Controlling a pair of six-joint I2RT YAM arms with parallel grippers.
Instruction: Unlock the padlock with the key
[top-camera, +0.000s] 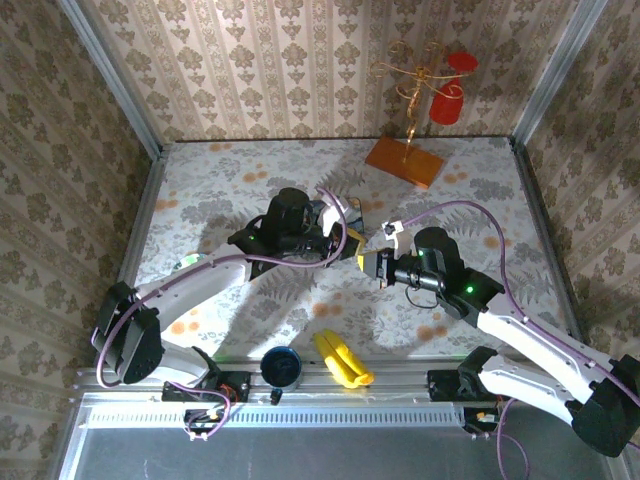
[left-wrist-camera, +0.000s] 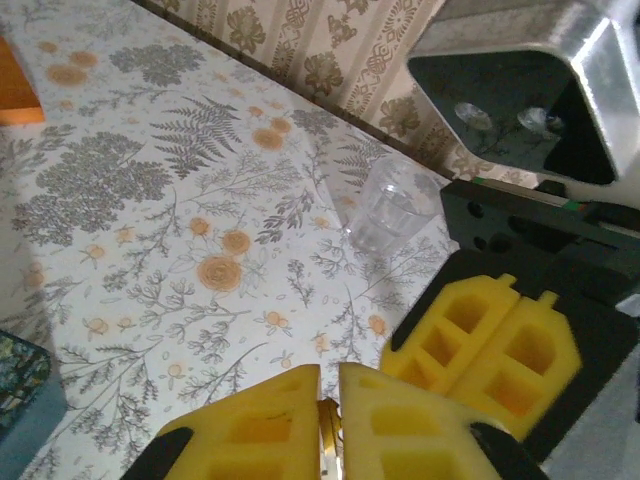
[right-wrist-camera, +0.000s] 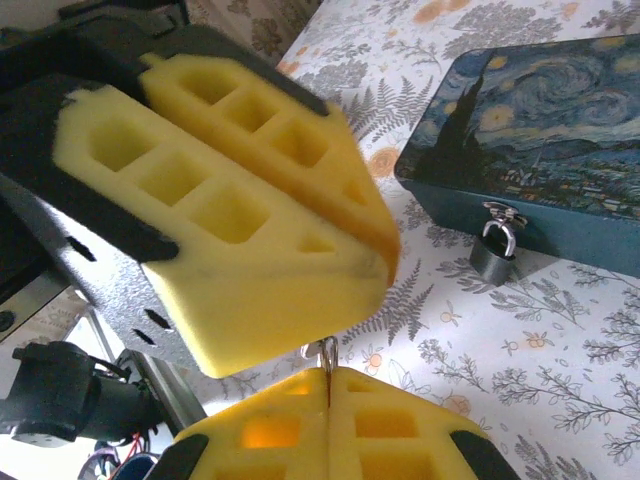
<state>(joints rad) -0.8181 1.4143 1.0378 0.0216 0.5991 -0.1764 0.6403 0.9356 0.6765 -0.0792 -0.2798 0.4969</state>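
- Top external: the left gripper (top-camera: 347, 247) and right gripper (top-camera: 366, 264) are met tip to tip beside the blue painting-printed box (top-camera: 351, 212).
- Left wrist: its yellow foam fingers (left-wrist-camera: 250, 430) are pressed nearly together, with a thin metal sliver (left-wrist-camera: 328, 428) in the slit.
- Right wrist: its fingers (right-wrist-camera: 390, 430) are clamped on a small silvery key (right-wrist-camera: 328, 352). The tiny silver padlock (right-wrist-camera: 494, 256) is hung from the box's front hasp, against the floral table (right-wrist-camera: 560, 340).

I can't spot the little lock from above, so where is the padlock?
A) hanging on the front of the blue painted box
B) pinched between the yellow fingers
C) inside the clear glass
A: the right wrist view shows the padlock hanging from the clasp on the front of the blue box.
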